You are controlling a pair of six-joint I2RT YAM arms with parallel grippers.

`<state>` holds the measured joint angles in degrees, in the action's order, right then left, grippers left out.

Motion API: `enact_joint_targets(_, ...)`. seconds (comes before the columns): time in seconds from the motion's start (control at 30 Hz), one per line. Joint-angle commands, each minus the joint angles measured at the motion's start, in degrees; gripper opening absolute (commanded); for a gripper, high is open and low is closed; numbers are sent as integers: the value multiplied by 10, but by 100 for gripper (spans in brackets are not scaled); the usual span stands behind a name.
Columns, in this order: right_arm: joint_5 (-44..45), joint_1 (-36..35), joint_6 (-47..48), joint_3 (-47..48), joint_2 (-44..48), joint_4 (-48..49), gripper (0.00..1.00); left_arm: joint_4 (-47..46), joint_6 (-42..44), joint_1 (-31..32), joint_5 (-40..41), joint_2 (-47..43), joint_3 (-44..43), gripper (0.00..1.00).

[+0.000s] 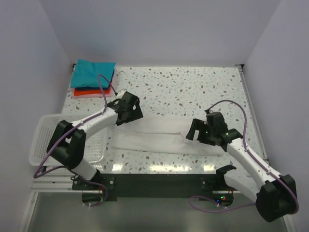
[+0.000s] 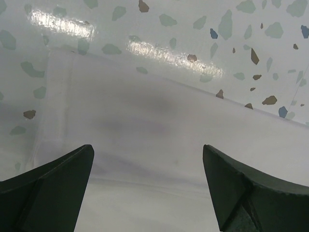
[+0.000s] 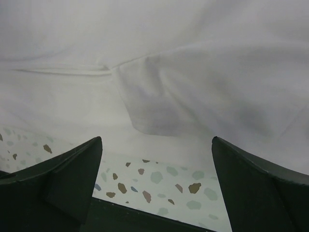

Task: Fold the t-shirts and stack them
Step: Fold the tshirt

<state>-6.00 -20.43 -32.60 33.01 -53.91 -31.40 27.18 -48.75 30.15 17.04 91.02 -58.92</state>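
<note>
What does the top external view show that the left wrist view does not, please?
Only the top external view shows the folded teal t-shirt stacked on the red-orange t-shirt, the white mesh basket and the right gripper. Only the left wrist view shows, close up, that the left gripper is open above an edge of the cloth. Both show the white t-shirt lying on the speckled table.
</note>
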Motion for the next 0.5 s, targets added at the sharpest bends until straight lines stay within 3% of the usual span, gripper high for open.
enact_joint_targets(0.0, 55, 19, -40, 14, -42, 4, 99, -20, 20, 8, -17, -35, 41, 100)
enact_joint_targets(0.37, 74, 94, 0, 84, -265, 120, 99, -56, 14, 30, -65, -19, 129, 100)
enact_joint_targets(0.47, 42, 112, 13, 120, -335, 137, 99, -46, 1, 51, -77, -21, 142, 100)
